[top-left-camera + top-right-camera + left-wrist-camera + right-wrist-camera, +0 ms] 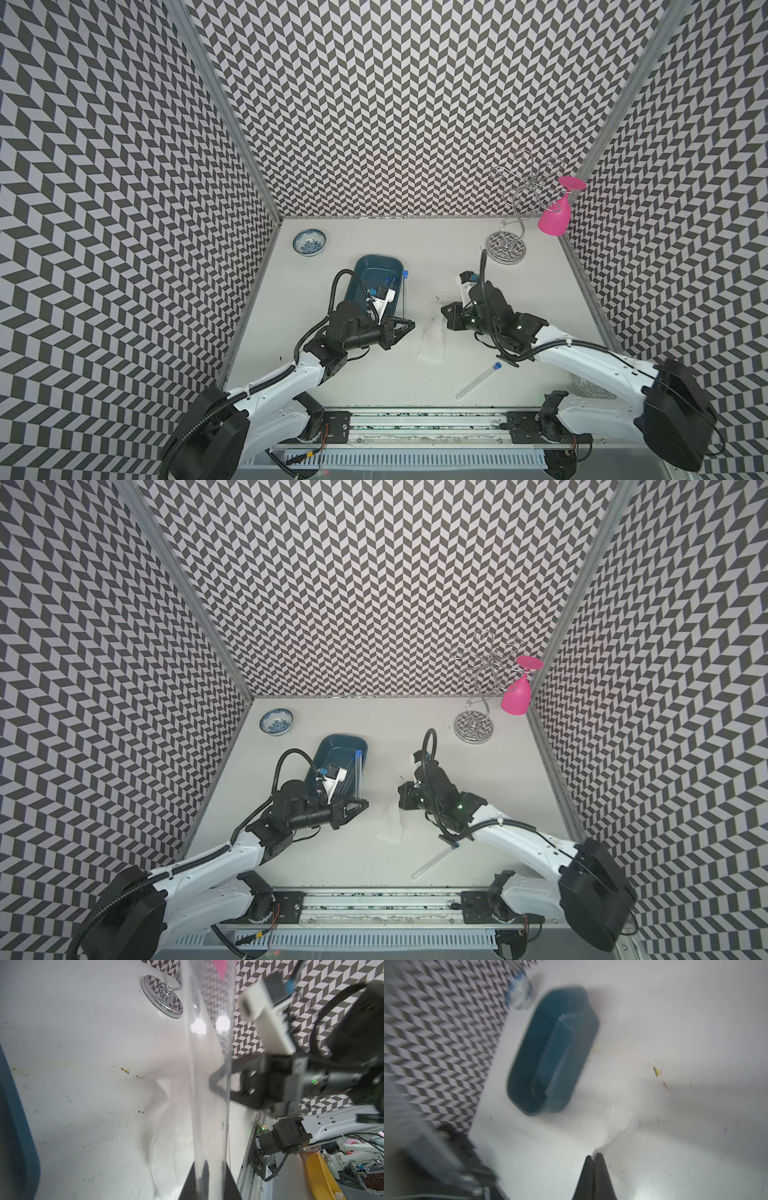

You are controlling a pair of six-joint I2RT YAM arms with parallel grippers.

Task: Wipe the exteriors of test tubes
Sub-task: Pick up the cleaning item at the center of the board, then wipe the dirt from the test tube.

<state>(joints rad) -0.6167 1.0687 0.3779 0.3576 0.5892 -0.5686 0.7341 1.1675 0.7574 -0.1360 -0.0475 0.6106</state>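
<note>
Right in front of the left wrist's lens ran a clear test tube. The left gripper pinched it near its uncapped end, jaws clamped tight on the glass. In both top views that tube ran along the side of the blue tray facing the right arm, with its blue cap by the tray's far end. Whether it sat level or tipped up, I couldn't tell. Inside the tray the blue caps of more tubes peeked out from behind the left wrist, too hidden to count. Another tube lay flat on the table, well apart from the tray on its near side.

The wipe hung rumpled over the table between the tray and that loose tube, clear of the held one. The right gripper had its jaws pressed together. Its tips met the wipe's edge, so I took it to be nipping the sheet, though the blur left some doubt.

By my reckoning the rubbing of this tube was yet to begin, since cloth and glass were apart. Nothing showed which of the other tubes were already clean.

The left arm reached forward with its wrist rolled sideways, fingers pointing across from the tray's near corner. The right arm bent in opposite, its gripper raised off the table and aimed back toward the tray.
</note>
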